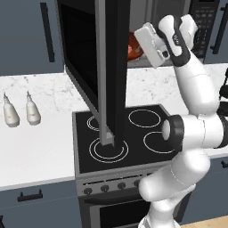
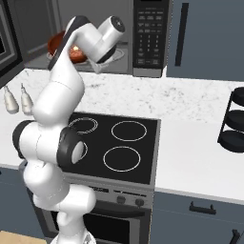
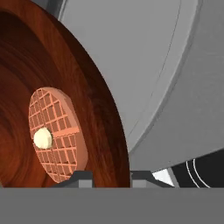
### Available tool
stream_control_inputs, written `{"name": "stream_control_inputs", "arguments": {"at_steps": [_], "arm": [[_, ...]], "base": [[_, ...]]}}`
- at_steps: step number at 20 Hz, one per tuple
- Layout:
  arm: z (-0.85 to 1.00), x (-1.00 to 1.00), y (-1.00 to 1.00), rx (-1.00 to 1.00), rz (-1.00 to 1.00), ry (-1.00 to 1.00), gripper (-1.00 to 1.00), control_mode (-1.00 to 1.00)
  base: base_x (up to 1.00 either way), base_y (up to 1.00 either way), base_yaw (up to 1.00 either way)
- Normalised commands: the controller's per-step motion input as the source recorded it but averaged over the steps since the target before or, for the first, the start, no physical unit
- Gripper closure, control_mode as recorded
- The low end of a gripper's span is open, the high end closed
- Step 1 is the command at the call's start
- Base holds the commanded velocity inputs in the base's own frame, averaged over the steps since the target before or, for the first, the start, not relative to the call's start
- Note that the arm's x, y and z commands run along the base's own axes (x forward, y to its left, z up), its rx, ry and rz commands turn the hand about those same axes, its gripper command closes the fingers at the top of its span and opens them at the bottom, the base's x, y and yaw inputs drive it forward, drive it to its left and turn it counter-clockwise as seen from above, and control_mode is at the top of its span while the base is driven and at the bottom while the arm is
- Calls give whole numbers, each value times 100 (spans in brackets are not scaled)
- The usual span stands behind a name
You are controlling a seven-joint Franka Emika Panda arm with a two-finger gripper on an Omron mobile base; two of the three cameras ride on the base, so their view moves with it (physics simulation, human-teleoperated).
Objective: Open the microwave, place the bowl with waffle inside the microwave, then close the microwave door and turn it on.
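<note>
Reaching up and into the open microwave [image 2: 95,33], the white arm carries the hand [image 3: 111,177] at the mouth of the grey cavity. In the hand view the two dark fingertips [image 3: 81,176] stand on either side of the bowl's rim, one inside the bowl and one outside, close against it; the hand appears clamped on the bowl [image 3: 65,100] at its edge.

The bowl is glossy reddish-brown and fills the left of the hand view. The waffle [image 3: 54,135] lies inside it, a gridded orange-tan disc with a small pale dab on it. Behind the bowl the grey interior shows with the curved edge of the round turntable [image 3: 144,65].

From the right base view the bowl [image 2: 59,45] sits in the left part of the cavity, partly hidden by the arm; whether it rests on the turntable or is held just above it I cannot tell. The keypad panel [image 2: 150,33] is at the right of the microwave.

The microwave door [image 1: 95,67] is swung wide open, seen nearly edge-on in the left base view, hanging out over the black stove [image 1: 124,133] with its four burner rings.

On the white marbled table [image 1: 35,147] left of the stove stand two pale shakers [image 1: 20,111], just beside each other. A dark tiered rack [image 2: 233,121] stands on the table at far right.
</note>
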Motion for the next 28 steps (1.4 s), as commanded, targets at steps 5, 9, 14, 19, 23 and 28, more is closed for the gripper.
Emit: {"name": "stream_control_inputs", "arguments": {"at_steps": [5,9,14,19,23,28], "arm": [[6,100,2,0,-11,7,-100,-100],[-13,26,13,-2,-1,-4,-100,-100],[4,-100,0,0,9,-38,-100,-100],[-5,-100,0,-4,13,-36,-100,-100],[-43,-100,0,-27,19,-31,-100,-100],[-23,-100,0,-39,16,-38,-100,-100]], "base": [[0,0,0],[0,0,0],[0,0,0],[0,0,0],[0,0,0],[0,0,0]]}}
